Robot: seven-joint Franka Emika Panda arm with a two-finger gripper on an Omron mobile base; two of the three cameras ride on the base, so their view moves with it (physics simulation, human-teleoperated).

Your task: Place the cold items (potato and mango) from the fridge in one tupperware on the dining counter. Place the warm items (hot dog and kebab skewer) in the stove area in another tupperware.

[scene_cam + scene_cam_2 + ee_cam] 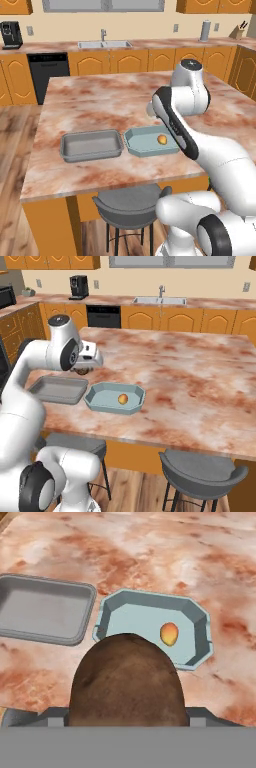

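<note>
There are two tupperware containers, one grey (pixel 45 609) and one light blue (pixel 200 629), one mango (pixel 169 633), one potato (pixel 125 682) and two stools (pixel 202 468).

Home kitchen: sink (pixel 104 44), dishwasher (pixel 49 75), marble island (pixel 100 100).

Gripper (pixel 127 724) fingertips hidden behind potato (pixel 125 682)

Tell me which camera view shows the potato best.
The hand view: the brown potato sits large and close between the gripper's fingers, above the light blue tupperware. The right base view gives a brown sliver under the hand; in the left base view the arm covers it.
</note>
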